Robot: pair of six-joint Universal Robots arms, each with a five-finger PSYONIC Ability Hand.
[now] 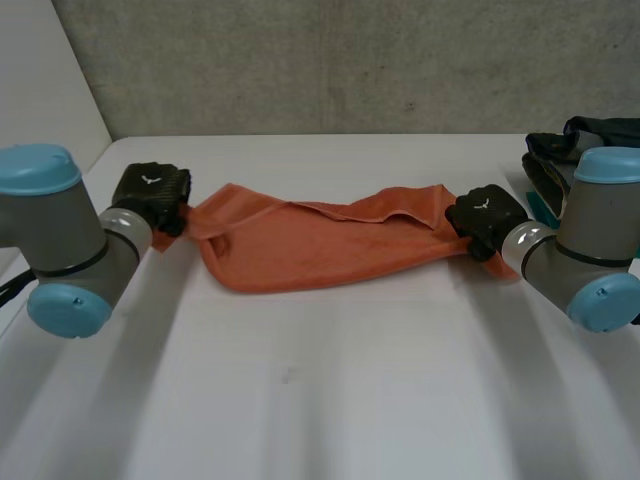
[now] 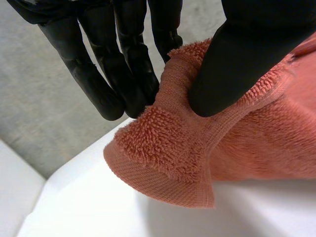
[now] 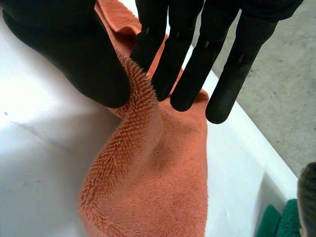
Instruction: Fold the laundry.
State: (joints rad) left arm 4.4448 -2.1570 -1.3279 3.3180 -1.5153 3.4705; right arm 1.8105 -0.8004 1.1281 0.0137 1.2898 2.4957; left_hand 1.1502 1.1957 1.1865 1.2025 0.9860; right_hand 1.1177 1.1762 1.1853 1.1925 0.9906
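Observation:
An orange terry towel (image 1: 310,245) lies stretched across the far half of the white table (image 1: 320,400), sagging in the middle with a fold along its far edge. My left hand (image 1: 150,195) pinches the towel's left end. Thumb and straight fingers (image 2: 123,74) clamp its hemmed corner (image 2: 168,153). My right hand (image 1: 485,220) pinches the towel's right end, where the pile (image 3: 148,168) is squeezed between the thumb and the fingers (image 3: 187,74). Both ends are lifted slightly off the table.
A dark bundle of clothes (image 1: 570,150) with a teal piece lies at the table's far right, behind my right arm; its teal cloth (image 3: 276,222) shows beside the right hand. A concrete wall rises behind the table. The table's left edge runs close to my left arm.

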